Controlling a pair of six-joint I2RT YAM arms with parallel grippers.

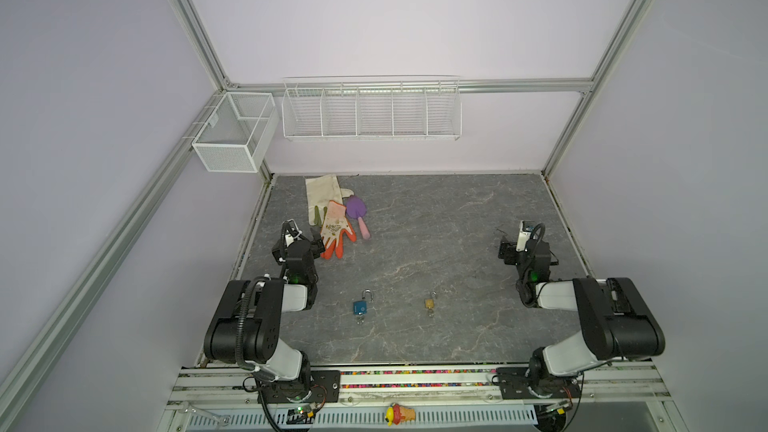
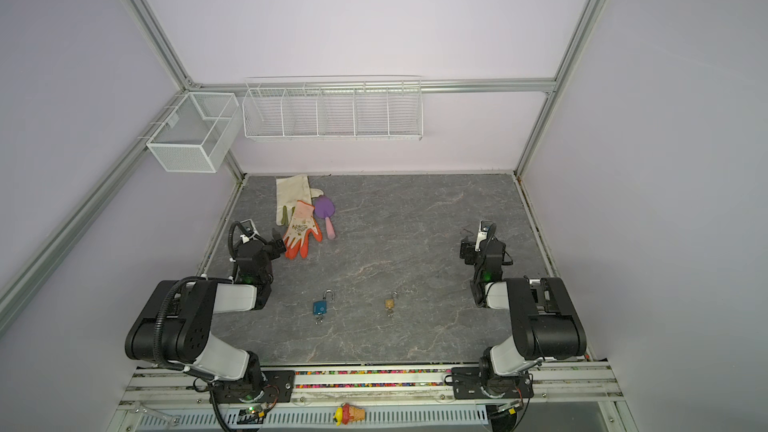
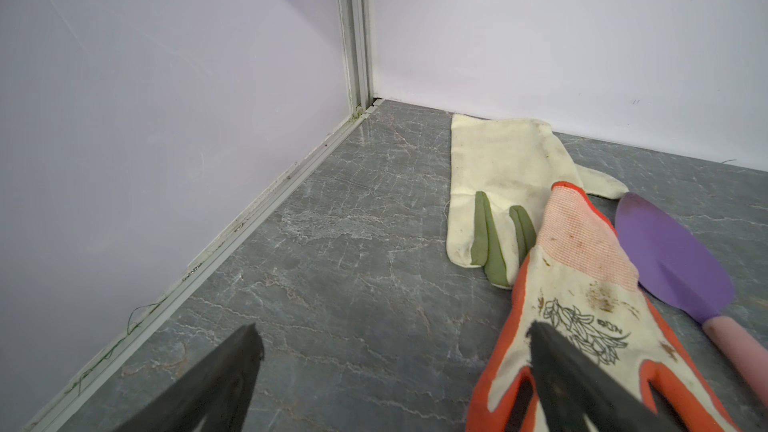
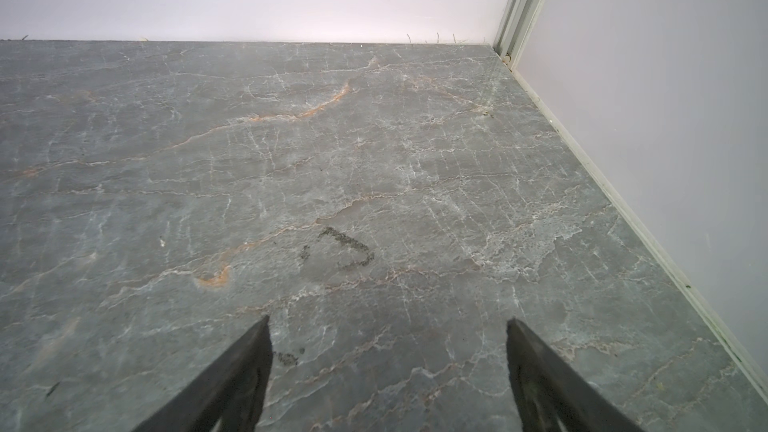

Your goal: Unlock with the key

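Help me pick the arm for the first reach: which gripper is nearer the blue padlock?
Left. The left gripper is just beyond the blue padlock, slightly to its left; the right gripper is well off to its right, past the brass padlock.

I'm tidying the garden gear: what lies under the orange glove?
The orange glove lies over the fingers of the cream glove, covering some of them. Whether anything else sits beneath it is hidden.
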